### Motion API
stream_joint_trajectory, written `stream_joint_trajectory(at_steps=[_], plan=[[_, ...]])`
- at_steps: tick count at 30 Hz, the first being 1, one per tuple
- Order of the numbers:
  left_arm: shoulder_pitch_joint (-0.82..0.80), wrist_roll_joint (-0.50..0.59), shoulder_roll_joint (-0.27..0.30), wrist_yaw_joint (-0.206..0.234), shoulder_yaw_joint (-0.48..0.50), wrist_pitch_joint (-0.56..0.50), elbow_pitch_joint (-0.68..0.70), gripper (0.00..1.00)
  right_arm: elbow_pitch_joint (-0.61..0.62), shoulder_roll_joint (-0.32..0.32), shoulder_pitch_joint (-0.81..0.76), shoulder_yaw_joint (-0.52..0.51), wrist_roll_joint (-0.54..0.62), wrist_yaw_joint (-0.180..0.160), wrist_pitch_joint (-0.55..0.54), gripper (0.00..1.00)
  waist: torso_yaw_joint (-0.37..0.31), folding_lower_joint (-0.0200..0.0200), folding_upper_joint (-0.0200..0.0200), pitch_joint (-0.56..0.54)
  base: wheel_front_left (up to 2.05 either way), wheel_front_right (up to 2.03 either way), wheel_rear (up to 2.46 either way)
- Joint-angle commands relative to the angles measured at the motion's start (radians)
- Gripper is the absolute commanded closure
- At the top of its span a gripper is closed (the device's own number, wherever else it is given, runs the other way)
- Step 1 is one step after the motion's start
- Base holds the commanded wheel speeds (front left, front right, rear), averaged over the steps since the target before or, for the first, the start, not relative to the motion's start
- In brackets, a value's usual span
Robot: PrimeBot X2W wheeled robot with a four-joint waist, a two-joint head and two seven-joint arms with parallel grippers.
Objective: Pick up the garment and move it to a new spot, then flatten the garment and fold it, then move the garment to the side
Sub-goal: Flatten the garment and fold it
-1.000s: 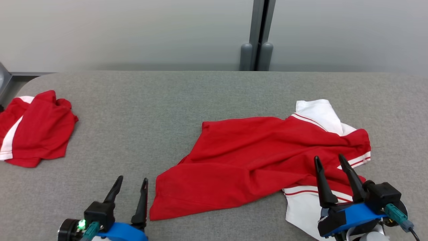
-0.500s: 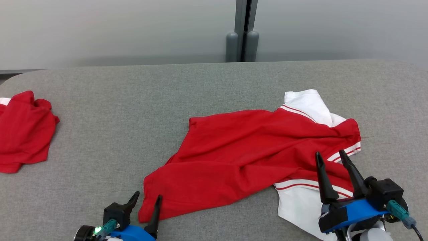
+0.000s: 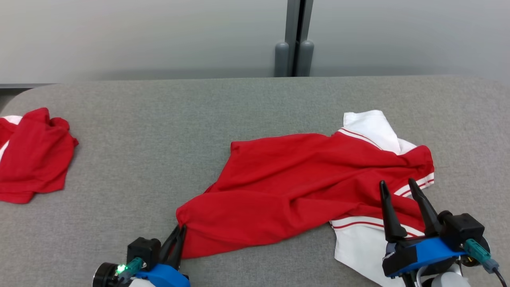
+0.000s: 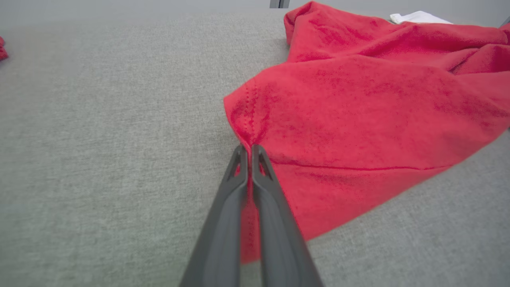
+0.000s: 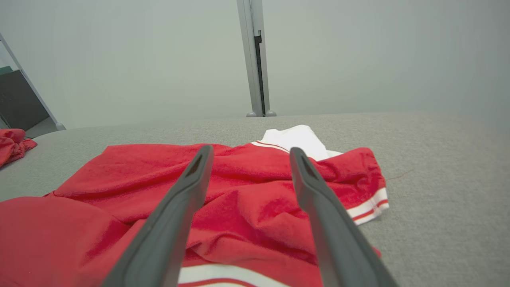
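a: largest entry?
b: grey table (image 3: 255, 103), spanning the whole head view, bare along the upper part.
a: next down?
b: garment (image 3: 303, 183), red with white striped trim, rumpled, centre to lower right; neither flat nor folded.
a: then?
b: second red cloth (image 3: 34, 155), heaped at the far left edge, well apart from the garment.
a: grippers?
b: right gripper (image 3: 397, 182), lower right, jaws wide apart over the white hem, gripping nothing. left gripper (image 3: 179, 229), lower left, jaws pinched together on the garment's lower-left corner.
a: progress?
b: early, by the look of it. corner seized; lifting and moving not yet done; flattening, folding and setting aside all left.
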State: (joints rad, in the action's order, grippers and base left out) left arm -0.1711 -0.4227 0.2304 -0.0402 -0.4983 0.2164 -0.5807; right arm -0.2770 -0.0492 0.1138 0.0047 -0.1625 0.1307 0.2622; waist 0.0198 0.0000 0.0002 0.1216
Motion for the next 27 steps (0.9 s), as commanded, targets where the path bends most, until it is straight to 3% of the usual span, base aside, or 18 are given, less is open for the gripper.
stream_joint_trajectory(at_steps=[1,7,14,26,27], plan=[[-0.008,-0.011,0.005,0.004,0.011,0.011,0.018,1.0,-0.003,-0.002,-0.013,-0.004,0.001,0.0,0.004,0.0,0.006,0.0,-0.0002,-0.008,0.0,0.0,0.0],[0.045,-0.026,0.021,0.012,0.018,0.004,0.113,1.0,-0.009,-0.002,-0.033,-0.004,-0.005,0.0,0.004,0.0,0.034,0.0,-0.0002,-0.037,0.0,0.0,0.0],[0.212,-0.073,0.061,0.032,-0.011,-0.119,0.314,1.0,-0.011,-0.003,-0.049,-0.012,-0.009,0.0,0.004,0.0,0.082,0.0,-0.0002,-0.048,0.0,0.0,0.0],[0.349,-0.13,0.085,0.056,-0.024,-0.204,0.361,1.0,-0.025,-0.003,-0.054,-0.007,-0.009,0.0,0.004,0.0,0.107,0.0,-0.0002,-0.048,0.0,0.0,0.0],[0.348,-0.13,0.087,0.059,-0.021,-0.204,0.362,0.71,-0.028,-0.002,-0.055,-0.006,-0.009,0.0,0.004,0.0,0.107,0.0,-0.0002,-0.05,0.0,0.0,0.0]])
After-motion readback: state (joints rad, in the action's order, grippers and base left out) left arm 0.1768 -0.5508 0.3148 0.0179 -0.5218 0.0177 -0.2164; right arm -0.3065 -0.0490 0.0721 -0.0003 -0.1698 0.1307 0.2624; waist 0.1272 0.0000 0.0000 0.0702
